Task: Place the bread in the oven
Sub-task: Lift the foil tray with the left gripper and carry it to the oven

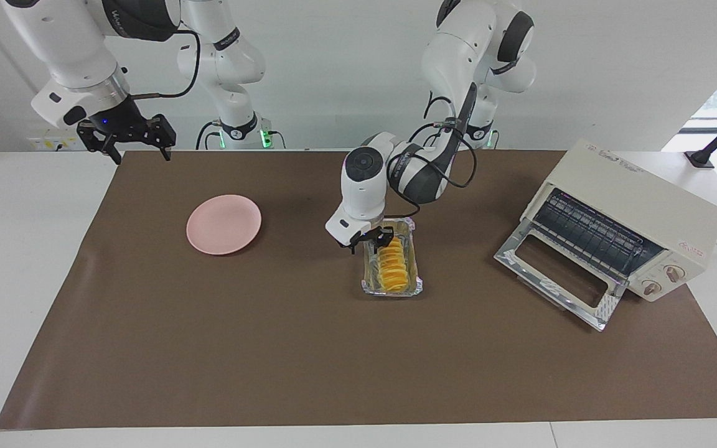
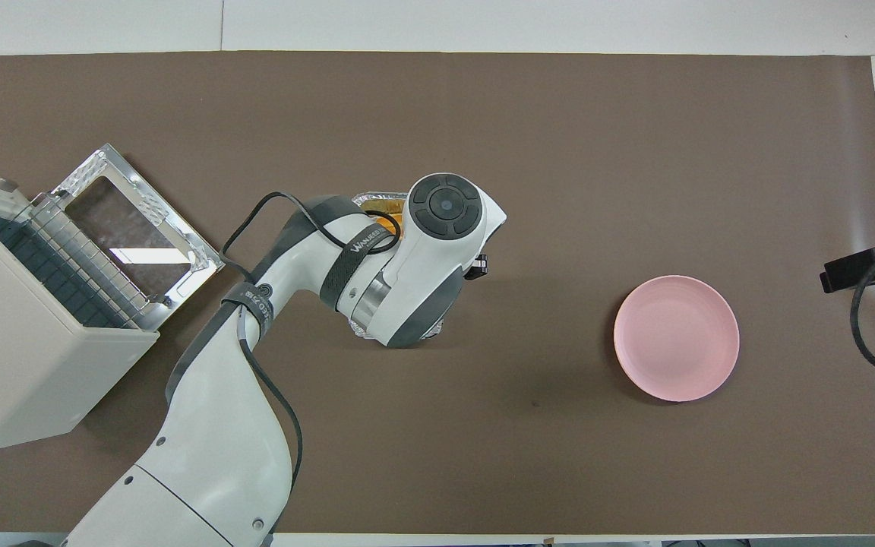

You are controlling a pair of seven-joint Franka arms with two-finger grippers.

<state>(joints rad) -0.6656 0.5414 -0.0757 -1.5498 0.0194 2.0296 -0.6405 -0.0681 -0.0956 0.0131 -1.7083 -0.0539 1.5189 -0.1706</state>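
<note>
The golden-yellow ridged bread point(image 1: 393, 266) lies lengthwise in a silver foil tray point(image 1: 392, 289) mid-table. My left gripper point(image 1: 372, 241) is low over the tray's end nearer the robots, jaws open, one finger by the bread's end; I cannot tell whether it touches. In the overhead view the left hand covers most of the tray point(image 2: 377, 197) and only a sliver of bread point(image 2: 386, 206) shows. The cream-white oven point(image 1: 645, 205) stands at the left arm's end of the table, its glass door point(image 1: 557, 274) dropped open and the wire rack visible. My right gripper point(image 1: 139, 149) waits open, raised over the table's edge.
A pink round plate point(image 1: 224, 224) lies on the brown mat toward the right arm's end; it also shows in the overhead view point(image 2: 676, 337). The oven point(image 2: 27, 334) sits angled, and its open door point(image 2: 134, 228) juts toward the tray.
</note>
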